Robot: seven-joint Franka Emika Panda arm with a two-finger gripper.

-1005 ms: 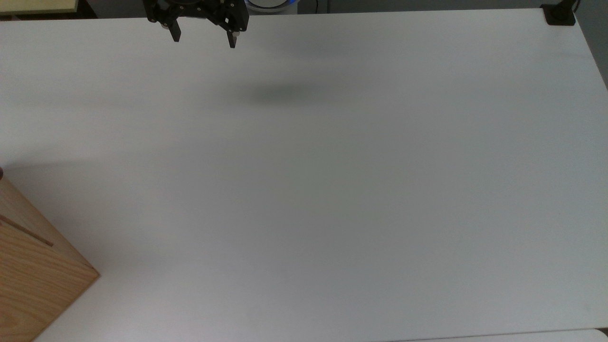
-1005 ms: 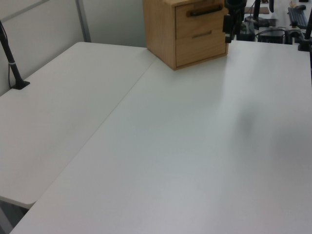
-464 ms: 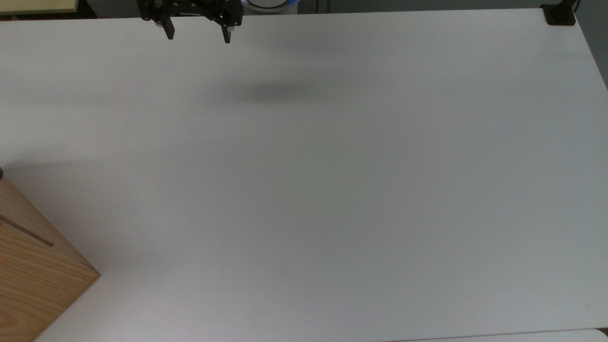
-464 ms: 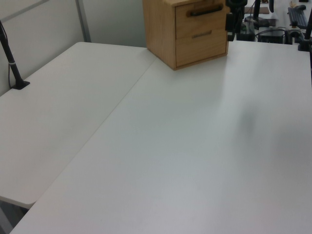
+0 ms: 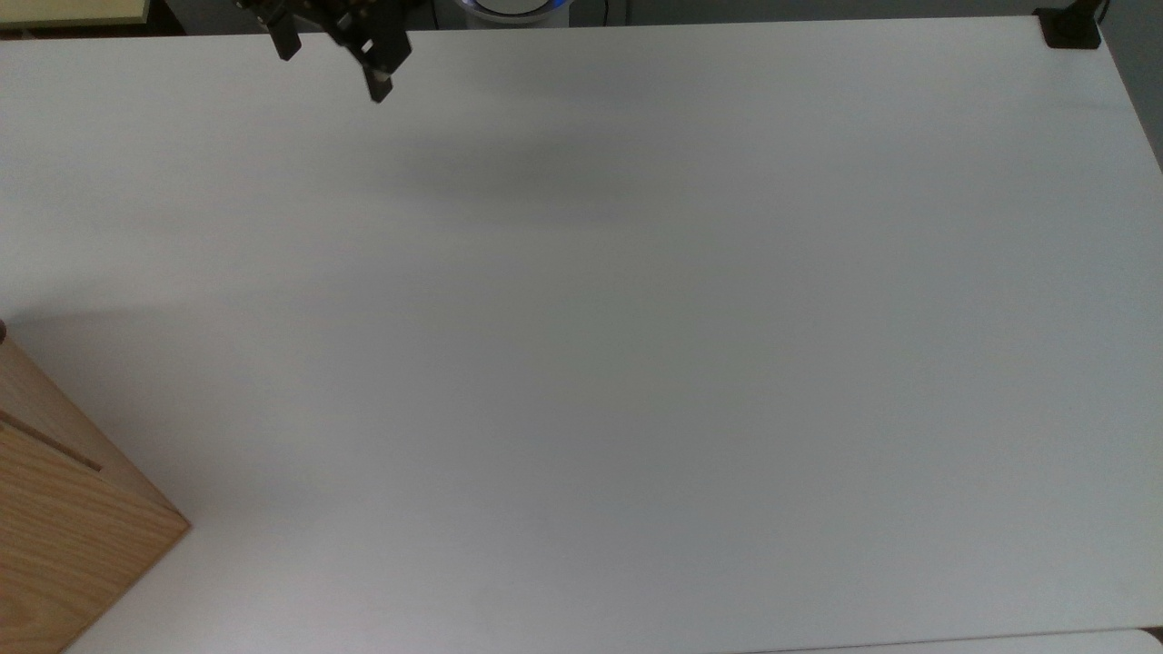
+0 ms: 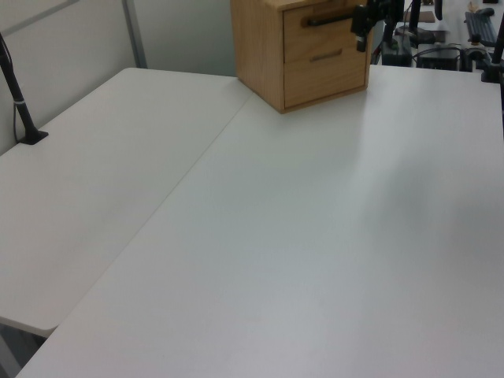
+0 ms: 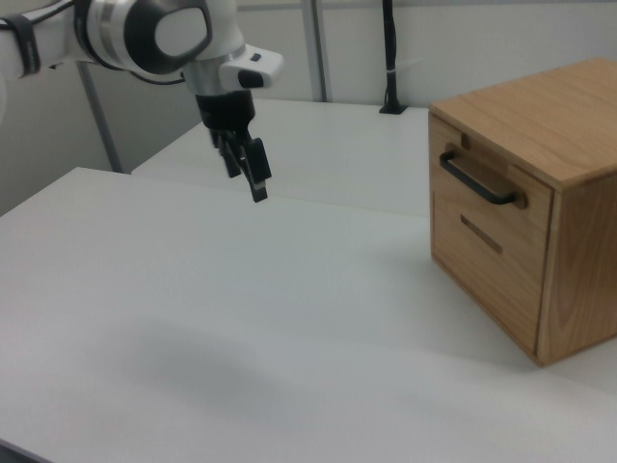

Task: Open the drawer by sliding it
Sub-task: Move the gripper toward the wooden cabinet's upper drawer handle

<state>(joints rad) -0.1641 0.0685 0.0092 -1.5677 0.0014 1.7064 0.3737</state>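
Observation:
The drawer (image 7: pixel 496 181) is the upper front panel of a wooden cabinet (image 7: pixel 578 125) at the right view's right, and it sits flush and closed. Across it runs a dark bar handle (image 7: pixel 477 185). In the left view the drawer (image 6: pixel 323 38) and its handle (image 6: pixel 331 17) are at the top. My gripper (image 7: pixel 247 181) hangs open above the white table, well to the right view's left of the cabinet, holding nothing. In the top view the gripper (image 5: pixel 333 74) is at the upper left, and the cabinet (image 5: pixel 54 545) is at the bottom left corner. In the left view the gripper (image 6: pixel 368 24) overlaps the cabinet's right edge.
The white table (image 5: pixel 636 363) spreads wide between gripper and cabinet. A lower cabinet panel (image 7: pixel 479 234) with a slot sits under the drawer. A black clamped post (image 7: pixel 388 58) stands at the table's far edge, also seen as the post (image 6: pixel 24 118) on the left view's left.
The gripper has turned about its vertical axis and shifted toward the top view's left; in the left view it rose slightly at the cabinet's edge. The drawer has not moved.

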